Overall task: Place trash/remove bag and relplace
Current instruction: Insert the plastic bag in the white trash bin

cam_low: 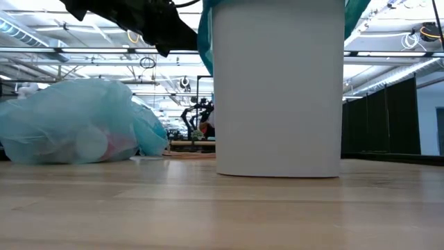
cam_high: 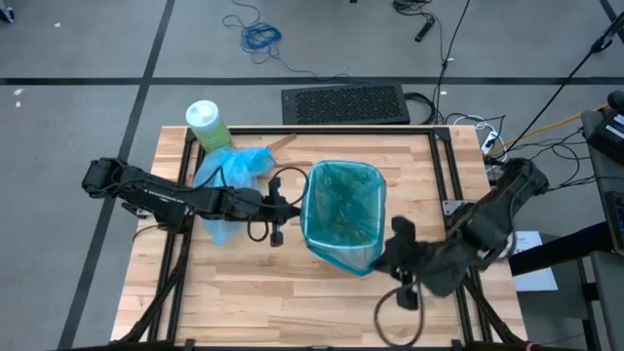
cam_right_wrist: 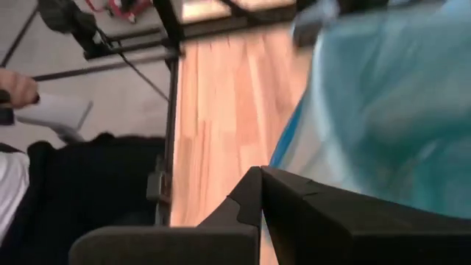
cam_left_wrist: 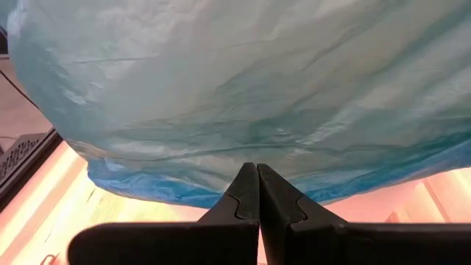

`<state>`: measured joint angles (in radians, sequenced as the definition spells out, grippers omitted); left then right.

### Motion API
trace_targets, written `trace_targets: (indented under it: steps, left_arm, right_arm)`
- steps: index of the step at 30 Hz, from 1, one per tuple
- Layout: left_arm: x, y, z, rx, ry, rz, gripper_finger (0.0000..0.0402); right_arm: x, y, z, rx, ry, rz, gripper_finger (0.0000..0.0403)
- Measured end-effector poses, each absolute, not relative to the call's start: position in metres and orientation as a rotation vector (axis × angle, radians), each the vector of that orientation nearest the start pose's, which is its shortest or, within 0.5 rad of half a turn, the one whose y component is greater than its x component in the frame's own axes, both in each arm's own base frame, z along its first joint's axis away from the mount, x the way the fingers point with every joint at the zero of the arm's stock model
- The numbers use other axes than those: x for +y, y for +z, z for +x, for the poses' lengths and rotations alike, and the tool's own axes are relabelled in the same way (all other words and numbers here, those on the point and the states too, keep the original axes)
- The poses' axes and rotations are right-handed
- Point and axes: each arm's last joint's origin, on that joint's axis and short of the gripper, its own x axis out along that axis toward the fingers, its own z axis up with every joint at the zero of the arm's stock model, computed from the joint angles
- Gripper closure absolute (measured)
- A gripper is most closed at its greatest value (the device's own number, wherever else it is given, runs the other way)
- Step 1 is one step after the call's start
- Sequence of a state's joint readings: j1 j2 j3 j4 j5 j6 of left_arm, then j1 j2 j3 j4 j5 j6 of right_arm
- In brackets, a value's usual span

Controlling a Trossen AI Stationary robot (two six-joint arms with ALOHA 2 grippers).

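Note:
A white wastebasket (cam_low: 277, 87) stands mid-table, lined with a darker teal-green bag (cam_high: 341, 200) whose rim folds over its top. The light sky-blue bag (cam_high: 229, 174), with trash showing through its film (cam_low: 76, 128), lies on the table to the left of the bin. My left gripper (cam_high: 285, 210) is shut, level with the bin's left rim and right beside the liner's overhang (cam_left_wrist: 243, 110). My right gripper (cam_high: 392, 255) is shut at the bin's near right corner, beside the liner's blue hem (cam_right_wrist: 283, 151). My left gripper points level from the table's left at the teal-green liner's overhang (cam_left_wrist: 254, 147). Its shut tips show no film between them, and I cannot tell whether they touch it. My right gripper comes from the table's right, its shut tips beside the liner's hem (cam_right_wrist: 278, 158). I cannot tell whether they touch it.
A large green bottle with a white cap (cam_high: 207, 122) stands at the far left corner. A brown scrap (cam_high: 281, 142) lies near the far edge. A person's hand and sleeve (cam_right_wrist: 15, 87) show beyond the table. Bare wood lies along the near edge.

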<state>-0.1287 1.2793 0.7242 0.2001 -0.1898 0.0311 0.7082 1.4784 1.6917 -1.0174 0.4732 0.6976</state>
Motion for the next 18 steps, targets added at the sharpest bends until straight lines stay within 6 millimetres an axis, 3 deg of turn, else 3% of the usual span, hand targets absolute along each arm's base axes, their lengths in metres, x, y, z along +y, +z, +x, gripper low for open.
trace_targets:
  steps: [4, 7, 14, 18]
  left_arm:
    - [-0.03, 0.245, 0.273, 0.352, 0.052, 0.092, 0.0402]
    - [-0.03, 0.245, 0.273, 0.352, 0.051, 0.095, 0.0402]
    - [-0.03, 0.244, 0.272, 0.359, 0.066, 0.111, 0.0402]
    - [-0.031, 0.248, 0.27, 0.348, 0.09, 0.151, 0.0402]
  right_arm:
    - [0.153, 0.44, 0.23, 0.649, -0.017, 0.124, 0.0403]
    - [0.125, 0.447, 0.242, 0.657, -0.064, 0.065, 0.0403]
    - [0.055, 0.427, 0.287, 0.816, -0.086, 0.006, 0.0403]
    - [0.03, 0.405, 0.306, 0.952, -0.091, -0.02, 0.0403]
